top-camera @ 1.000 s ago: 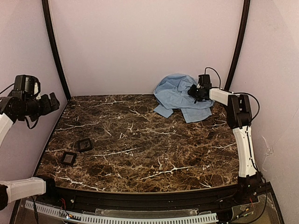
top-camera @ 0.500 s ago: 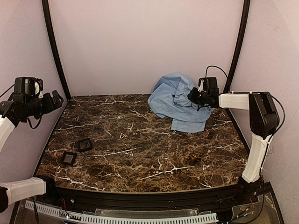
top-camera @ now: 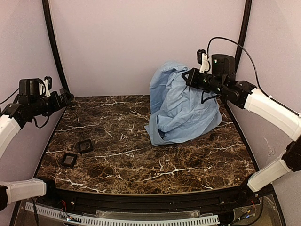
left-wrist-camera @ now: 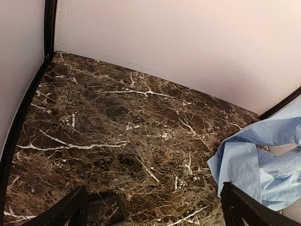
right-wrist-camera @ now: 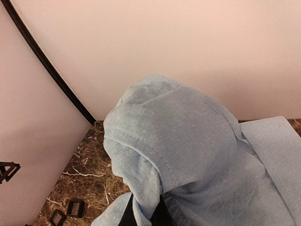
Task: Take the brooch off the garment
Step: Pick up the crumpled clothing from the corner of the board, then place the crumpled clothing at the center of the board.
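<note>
Grasping a fold of the shirt [top-camera: 181,110] in the clenched right gripper [top-camera: 190,78], hoisted over the far right of the bench [top-camera: 141,141], hem draping onto it. Cannot see the brooch in any view; probably hidden in the hanging folds. Lies well right of the released left gripper [top-camera: 66,97], so likely a long rightward reach

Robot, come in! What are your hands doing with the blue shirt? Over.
Right gripper: jaws shut on the garment, hanging, hem on the table. Left gripper: jaws open, empty. Brooch not in sight. Nothing blocking.
</note>
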